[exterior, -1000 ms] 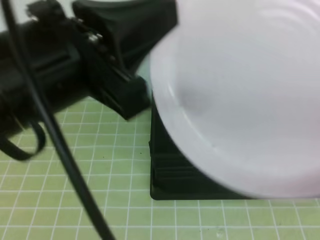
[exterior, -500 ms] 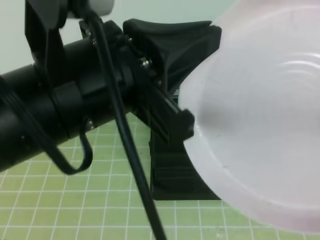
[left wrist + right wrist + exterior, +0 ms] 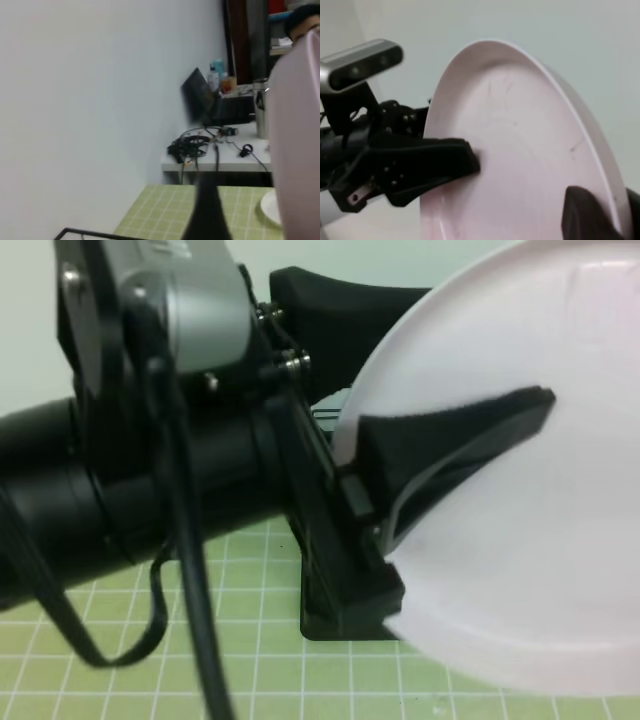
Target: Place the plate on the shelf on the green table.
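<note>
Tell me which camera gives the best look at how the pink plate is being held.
The right wrist view: the plate stands on edge, with the left hand open around its rim and a right finger at its lower edge. The exterior high view shows only the left hand. The left wrist view shows a blurred sliver of plate.

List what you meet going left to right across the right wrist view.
Wrist camera on the left arm → left gripper open around the rim → plate → right gripper's dark finger at the lower right.
</note>
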Controlling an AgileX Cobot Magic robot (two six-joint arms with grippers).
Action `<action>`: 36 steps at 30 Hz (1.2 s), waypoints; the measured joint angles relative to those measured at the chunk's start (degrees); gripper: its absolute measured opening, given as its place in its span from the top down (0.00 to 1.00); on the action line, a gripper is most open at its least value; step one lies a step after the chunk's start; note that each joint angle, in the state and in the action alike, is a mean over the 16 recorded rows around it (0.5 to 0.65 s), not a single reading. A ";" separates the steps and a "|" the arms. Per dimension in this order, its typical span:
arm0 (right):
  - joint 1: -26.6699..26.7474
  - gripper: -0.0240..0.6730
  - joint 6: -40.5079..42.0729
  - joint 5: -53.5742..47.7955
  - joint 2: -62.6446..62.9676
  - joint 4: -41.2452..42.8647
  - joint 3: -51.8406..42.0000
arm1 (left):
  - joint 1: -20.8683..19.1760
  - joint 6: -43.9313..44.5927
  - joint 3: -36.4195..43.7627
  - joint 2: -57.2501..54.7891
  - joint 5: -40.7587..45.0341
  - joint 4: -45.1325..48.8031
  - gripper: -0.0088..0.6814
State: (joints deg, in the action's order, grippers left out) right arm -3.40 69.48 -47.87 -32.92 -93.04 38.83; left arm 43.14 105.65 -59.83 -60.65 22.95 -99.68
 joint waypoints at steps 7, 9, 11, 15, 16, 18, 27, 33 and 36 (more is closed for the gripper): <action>0.00 0.91 7.23 7.40 -2.60 4.46 4.07 | 0.07 -1.00 -0.71 3.39 -5.07 0.01 0.33; 0.00 0.91 9.29 9.56 -4.23 7.43 5.81 | 0.08 -1.07 -0.92 4.85 -8.23 -0.01 0.35; 0.00 0.92 11.28 11.53 -6.32 11.10 7.69 | 0.08 -0.96 -1.10 6.53 -11.99 -0.09 0.40; 0.00 0.92 16.99 13.54 -11.74 19.19 11.65 | 0.08 -0.32 -0.95 10.34 -20.74 -0.29 0.56; 0.00 0.92 18.86 13.65 -13.32 21.16 12.64 | 0.08 -0.14 -0.72 11.31 -23.06 -0.35 0.61; 0.00 0.91 22.71 13.65 -16.62 24.93 14.60 | 0.08 0.23 -0.01 13.28 -27.67 -0.46 0.69; 0.00 0.89 40.22 12.16 -31.09 33.89 21.86 | 0.09 2.16 8.66 22.60 -44.15 -0.95 0.96; 0.00 0.86 48.23 10.71 -38.68 34.10 25.55 | 0.08 4.46 17.67 28.00 -49.52 -1.17 0.99; 0.01 0.87 50.47 9.73 -41.51 34.12 26.89 | 0.07 5.91 21.99 29.92 -51.03 -1.27 0.99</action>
State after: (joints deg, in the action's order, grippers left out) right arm -3.39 119.95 -38.13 -74.43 -58.92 65.72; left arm 43.21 111.56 -37.84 -30.73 -28.08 -100.95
